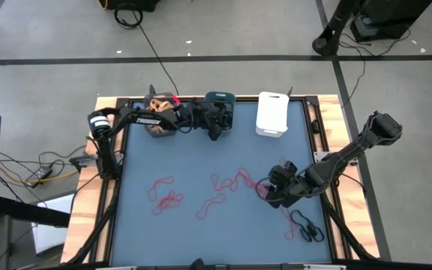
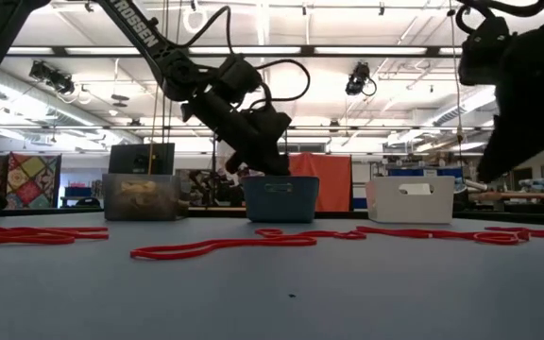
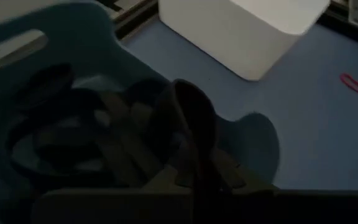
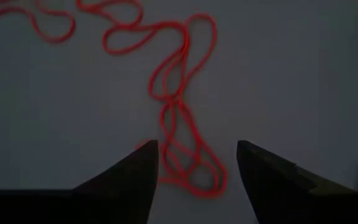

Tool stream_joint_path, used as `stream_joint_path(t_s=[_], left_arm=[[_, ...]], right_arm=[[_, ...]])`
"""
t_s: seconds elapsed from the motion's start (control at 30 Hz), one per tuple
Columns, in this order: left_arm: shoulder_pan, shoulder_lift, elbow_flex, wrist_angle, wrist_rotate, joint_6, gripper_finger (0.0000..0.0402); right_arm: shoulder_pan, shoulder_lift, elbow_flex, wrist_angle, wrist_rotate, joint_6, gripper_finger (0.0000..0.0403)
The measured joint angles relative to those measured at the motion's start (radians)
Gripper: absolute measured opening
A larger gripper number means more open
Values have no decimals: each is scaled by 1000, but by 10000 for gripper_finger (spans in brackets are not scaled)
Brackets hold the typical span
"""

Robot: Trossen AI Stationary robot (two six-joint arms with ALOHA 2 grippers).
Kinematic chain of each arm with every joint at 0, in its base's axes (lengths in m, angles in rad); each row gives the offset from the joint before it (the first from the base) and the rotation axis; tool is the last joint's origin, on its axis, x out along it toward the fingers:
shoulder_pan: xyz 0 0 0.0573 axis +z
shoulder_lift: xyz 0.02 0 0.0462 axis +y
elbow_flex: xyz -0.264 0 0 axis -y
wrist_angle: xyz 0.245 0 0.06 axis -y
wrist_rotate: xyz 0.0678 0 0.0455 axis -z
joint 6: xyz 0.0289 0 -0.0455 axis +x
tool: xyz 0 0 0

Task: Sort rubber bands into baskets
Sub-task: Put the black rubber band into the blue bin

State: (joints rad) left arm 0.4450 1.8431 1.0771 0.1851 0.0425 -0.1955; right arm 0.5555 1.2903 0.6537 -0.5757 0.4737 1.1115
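From above, the left gripper (image 1: 214, 126) hovers over the teal basket (image 1: 220, 100); whether its jaws are spread is unclear. Only the right wrist view shows the right gripper (image 4: 197, 165) jaws spread, straddling tangled red rubber bands (image 4: 182, 124).

Left gripper (image 3: 188, 162) over teal basket (image 3: 73, 37), white basket (image 3: 241, 31) beside.

A big open workshop or lab hall — ceiling strip lights (image 2: 281, 49), hanging cables (image 2: 170, 66), grey taped concrete floor (image 1: 238, 37), and a wooden-framed robot table (image 1: 223, 225) — beyond the claws.
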Motion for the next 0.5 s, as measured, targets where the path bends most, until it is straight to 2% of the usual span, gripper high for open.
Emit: stream_joint_path(t_s=[0.13,0.4,0.5], left_arm=[[7,0,0,5,-8,-1,53],[7,0,0,4,-11,-1,173],[7,0,0,4,-18,-26,206]], right_arm=[[10,0,0,-21,-37,20,222],[14,0,0,-26,-116,23,213],[14,0,0,-32,-146,22,213]])
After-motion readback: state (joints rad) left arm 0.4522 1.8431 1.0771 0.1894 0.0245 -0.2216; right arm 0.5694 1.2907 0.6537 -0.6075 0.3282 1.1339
